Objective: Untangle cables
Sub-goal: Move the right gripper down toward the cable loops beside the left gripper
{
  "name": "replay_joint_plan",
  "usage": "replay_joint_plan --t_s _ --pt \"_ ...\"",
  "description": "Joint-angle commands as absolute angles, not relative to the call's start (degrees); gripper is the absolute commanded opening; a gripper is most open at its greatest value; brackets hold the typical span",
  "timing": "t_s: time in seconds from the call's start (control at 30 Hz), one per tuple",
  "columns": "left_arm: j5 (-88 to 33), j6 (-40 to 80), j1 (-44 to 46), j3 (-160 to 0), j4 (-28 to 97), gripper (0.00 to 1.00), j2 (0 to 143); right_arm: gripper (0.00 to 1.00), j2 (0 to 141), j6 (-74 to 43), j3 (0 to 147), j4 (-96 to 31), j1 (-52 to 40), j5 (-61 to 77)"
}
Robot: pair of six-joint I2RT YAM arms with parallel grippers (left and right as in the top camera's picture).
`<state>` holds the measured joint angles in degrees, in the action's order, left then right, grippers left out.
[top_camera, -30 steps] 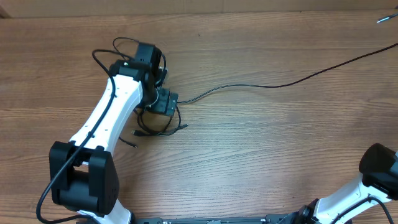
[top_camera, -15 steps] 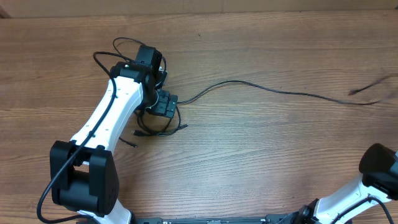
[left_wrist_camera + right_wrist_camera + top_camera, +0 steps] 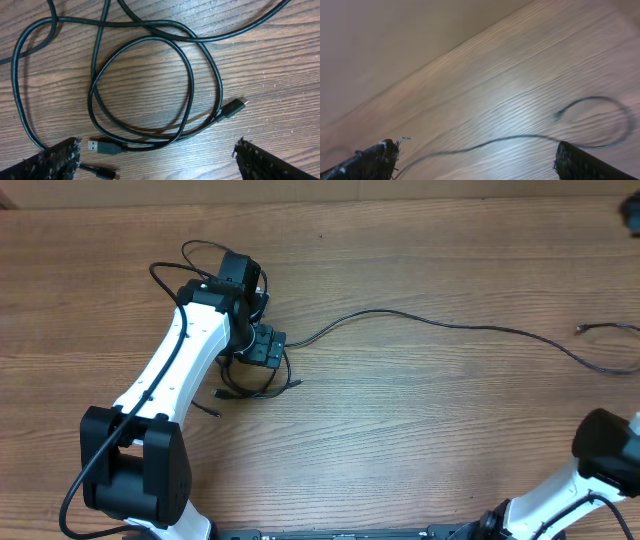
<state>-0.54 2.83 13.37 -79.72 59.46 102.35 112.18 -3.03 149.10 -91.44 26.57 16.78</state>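
Note:
A tangle of thin black cables (image 3: 255, 375) lies on the wooden table under my left gripper (image 3: 262, 346). In the left wrist view the cables (image 3: 150, 85) form loops, with a USB plug (image 3: 102, 147) and a smaller plug (image 3: 235, 108) lying free. My left gripper (image 3: 157, 162) hangs open above them, holding nothing. One long cable (image 3: 470, 330) runs right from the tangle and its plug end (image 3: 583, 329) rests on the table. My right gripper (image 3: 631, 213) is at the far right corner. It (image 3: 475, 162) is open and empty, high over that cable (image 3: 520, 137).
The table's far edge (image 3: 400, 198) runs along the top of the overhead view. The left arm (image 3: 170, 380) reaches over the left half of the table. The right arm's base (image 3: 605, 450) sits at the near right corner.
My right gripper opened and let go of the long cable. The cable's end dropped onto the table at the right. The left arm stayed still.

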Motion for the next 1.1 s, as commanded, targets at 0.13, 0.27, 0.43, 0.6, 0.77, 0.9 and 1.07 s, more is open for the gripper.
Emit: replay_joint_plan --t_s 0.13,0.27,0.43,0.6,0.77,0.9,1.07 --pt "1.2 4.8 13.1 -79.2 59.3 1.0 101.9 1.0 116.1 -7.8 149.2 -93.4 15.1 18.9" --pt "2.0 5.8 13.1 -79.2 59.3 1.0 101.9 1.0 119.1 -14.5 149.2 -95.9 9.4 15.4" --pt "2.2 5.8 13.1 -79.2 59.3 1.0 101.9 1.0 122.6 -23.8 147.7 -96.7 3.4 11.6" --pt "4.3 5.8 13.1 -79.2 59.8 1.0 101.9 1.0 123.6 -34.9 138.9 -90.5 -2.6 11.6" --pt "5.4 5.8 13.1 -79.2 61.3 1.0 101.9 1.0 123.6 -45.3 125.8 -80.5 -7.9 12.6" --pt "6.4 5.8 13.1 -79.2 62.0 1.0 101.9 1.0 123.6 -53.7 112.4 -67.0 -12.9 20.3" --pt "6.4 5.8 13.1 -79.2 62.8 1.0 101.9 1.0 123.6 -62.8 105.2 -60.8 -17.4 20.7"
